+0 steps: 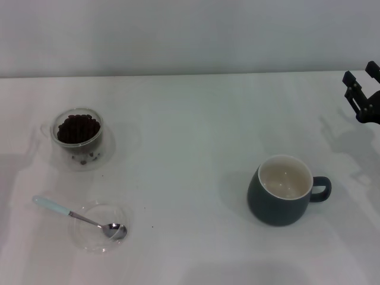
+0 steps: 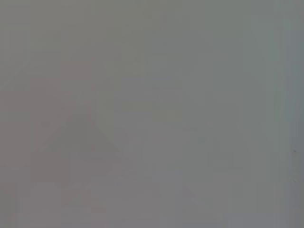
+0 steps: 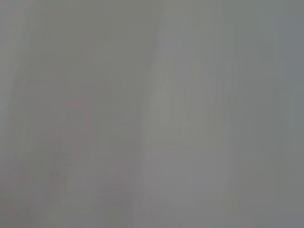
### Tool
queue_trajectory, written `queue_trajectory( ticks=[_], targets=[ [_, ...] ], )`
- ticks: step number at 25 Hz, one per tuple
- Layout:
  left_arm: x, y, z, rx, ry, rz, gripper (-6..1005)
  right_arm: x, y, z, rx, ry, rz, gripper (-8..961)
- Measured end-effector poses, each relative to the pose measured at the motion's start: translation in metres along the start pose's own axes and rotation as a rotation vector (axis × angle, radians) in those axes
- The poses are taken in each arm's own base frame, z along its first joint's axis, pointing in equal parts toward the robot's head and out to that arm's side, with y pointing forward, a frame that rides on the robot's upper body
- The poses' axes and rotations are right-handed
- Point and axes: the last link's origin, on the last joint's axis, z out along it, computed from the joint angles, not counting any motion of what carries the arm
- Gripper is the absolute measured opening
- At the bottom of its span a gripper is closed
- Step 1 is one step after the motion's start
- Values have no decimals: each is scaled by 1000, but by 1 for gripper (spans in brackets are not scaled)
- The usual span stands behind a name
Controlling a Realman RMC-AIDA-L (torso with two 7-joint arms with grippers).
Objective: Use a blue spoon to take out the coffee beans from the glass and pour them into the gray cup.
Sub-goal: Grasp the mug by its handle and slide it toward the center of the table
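In the head view the glass stands at the left, full of dark coffee beans, on a clear saucer with a few spilled beans. The blue spoon lies at the front left, its metal bowl resting in a shallow clear glass dish, its pale blue handle pointing left. The gray cup stands at the right, empty, handle to the right. My right gripper is at the far right edge, well behind the cup, open and empty. My left gripper is out of view. Both wrist views show only blank grey surface.
The white table runs back to a pale wall. A wide bare stretch lies between the glass and the gray cup.
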Motion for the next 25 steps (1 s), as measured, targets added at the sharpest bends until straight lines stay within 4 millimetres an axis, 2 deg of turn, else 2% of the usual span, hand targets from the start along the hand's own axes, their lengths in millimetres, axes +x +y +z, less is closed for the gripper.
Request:
queue_trajectory(
  ticks=[25],
  targets=[
    [1,-3,0,19,5,2,833,-2,0,2,1,-7,2,494]
  ],
)
